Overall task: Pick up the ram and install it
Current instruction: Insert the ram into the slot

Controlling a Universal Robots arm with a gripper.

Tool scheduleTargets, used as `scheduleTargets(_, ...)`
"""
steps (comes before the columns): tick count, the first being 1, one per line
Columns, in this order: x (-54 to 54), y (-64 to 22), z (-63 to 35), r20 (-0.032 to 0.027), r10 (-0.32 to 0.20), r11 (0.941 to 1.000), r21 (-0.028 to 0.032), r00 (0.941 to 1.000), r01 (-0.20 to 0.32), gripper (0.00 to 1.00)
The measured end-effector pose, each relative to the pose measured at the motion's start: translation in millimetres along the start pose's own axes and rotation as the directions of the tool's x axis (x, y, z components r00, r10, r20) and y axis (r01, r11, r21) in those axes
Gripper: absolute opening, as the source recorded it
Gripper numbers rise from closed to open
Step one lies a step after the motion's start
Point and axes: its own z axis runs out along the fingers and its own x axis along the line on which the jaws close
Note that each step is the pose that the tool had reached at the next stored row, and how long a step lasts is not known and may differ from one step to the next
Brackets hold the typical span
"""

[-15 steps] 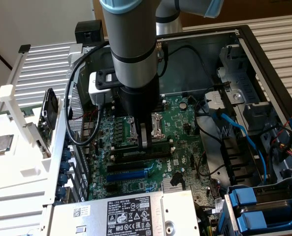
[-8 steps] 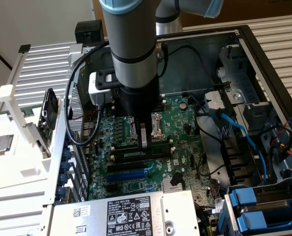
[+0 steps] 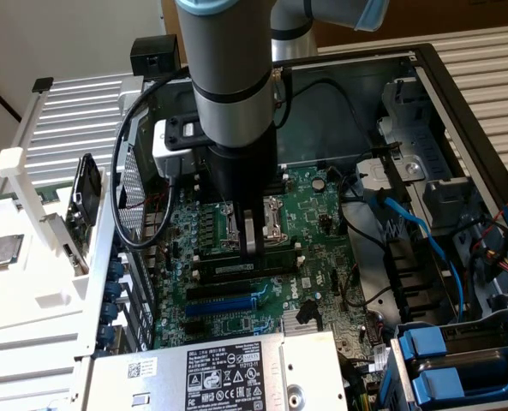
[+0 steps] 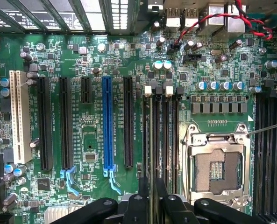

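Observation:
The ram (image 3: pixel 224 269) stands on edge in a long black memory slot of the green motherboard (image 3: pixel 322 257), beside the empty processor socket (image 3: pixel 275 218). In the wrist view the ram (image 4: pixel 150 140) is a thin dark strip running up from between the fingers. My gripper (image 3: pixel 252 247) hangs straight down over the ram's middle. Its black fingers (image 4: pixel 142 205) stand a little apart on either side of the ram's top edge, so the gripper (image 4: pixel 151 203) is open and not clamped on it.
The open computer case surrounds the board. A silver power supply (image 3: pixel 219 372) lies in front, and blue cables (image 3: pixel 408 227) and blue drive bays (image 3: pixel 433 360) are at the exterior view's right. A square processor chip (image 3: pixel 2 251) rests on the white rack at the exterior view's left. Black and blue expansion slots (image 4: pixel 108 126) run beside the memory slots.

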Motion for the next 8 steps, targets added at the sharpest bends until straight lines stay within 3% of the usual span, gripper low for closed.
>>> scheduleTargets(8,-0.5,-0.3,-5.4,0.0003,0.0,1.0,0.0002,1.0,0.0,0.2)
